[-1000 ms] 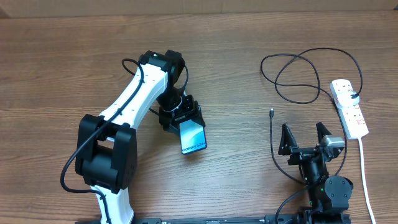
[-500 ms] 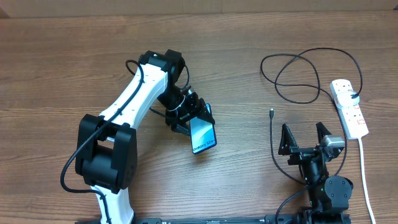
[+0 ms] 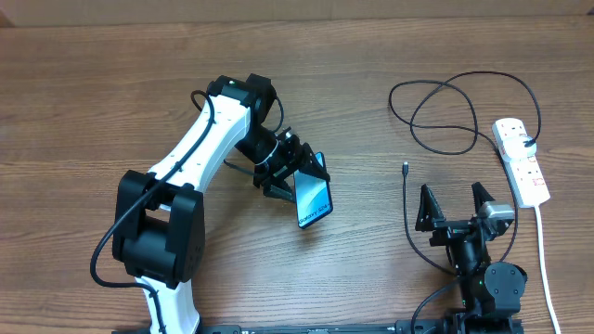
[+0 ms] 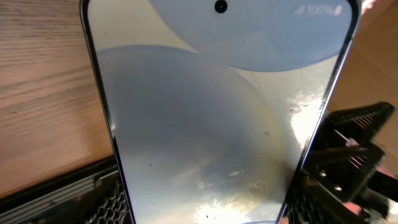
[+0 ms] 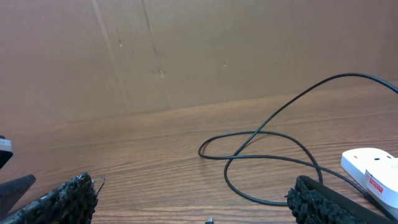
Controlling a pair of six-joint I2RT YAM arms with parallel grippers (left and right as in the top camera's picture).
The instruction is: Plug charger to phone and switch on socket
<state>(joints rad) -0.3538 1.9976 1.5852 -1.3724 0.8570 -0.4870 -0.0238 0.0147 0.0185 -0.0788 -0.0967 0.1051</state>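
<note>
My left gripper point(image 3: 295, 181) is shut on the phone point(image 3: 314, 196), whose light blue screen faces up above the table's middle. In the left wrist view the phone point(image 4: 217, 112) fills the frame between the fingers. The charger cable point(image 3: 445, 116) lies looped at the back right, and its connector tip point(image 3: 406, 168) points away from me. My right gripper point(image 3: 453, 199) is open and empty, just right of and nearer than the tip. In the right wrist view the cable point(image 5: 267, 149) loops ahead and the tip point(image 5: 210, 219) shows at the bottom edge. The socket point(image 3: 522, 160) lies at the far right.
The socket's thick white cord point(image 3: 546, 269) runs down the right side toward the front edge. A cardboard wall point(image 5: 186, 50) stands behind the table. The socket's end shows in the right wrist view point(image 5: 373, 174).
My left gripper has carried the phone to the right and slightly away from me, turning it. The right arm, cable and socket have not moved.
</note>
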